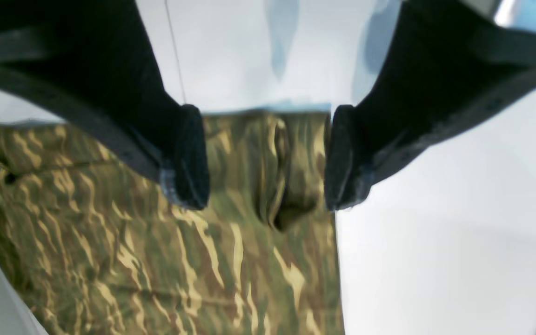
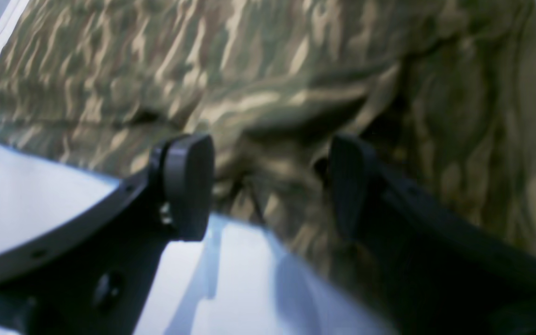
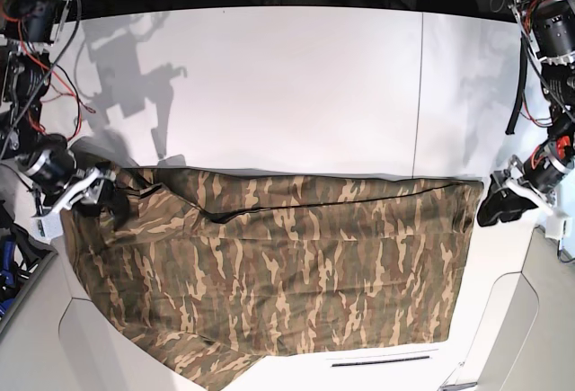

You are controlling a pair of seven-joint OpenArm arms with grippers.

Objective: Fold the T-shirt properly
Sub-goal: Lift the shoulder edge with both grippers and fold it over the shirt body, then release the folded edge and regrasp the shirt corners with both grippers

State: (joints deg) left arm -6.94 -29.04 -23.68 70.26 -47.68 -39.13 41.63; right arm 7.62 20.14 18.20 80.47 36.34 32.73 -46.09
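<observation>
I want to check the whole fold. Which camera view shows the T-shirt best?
The base view: the T-shirt lies there whole, spread between both arms. The left wrist view shows only its edge, the right wrist view a blurred, wrinkled part.

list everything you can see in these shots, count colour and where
T-shirt: one, brown, tan and olive camouflage, spread across the near half of the table, lower edge lying flat on it.
table: one, white, under the shirt.
cables: several, red and black, far corners by the arm bases.
left gripper: one, black, jaws apart over the shirt's corner.
right gripper: one, black, jaws apart over the bunched opposite end.
</observation>
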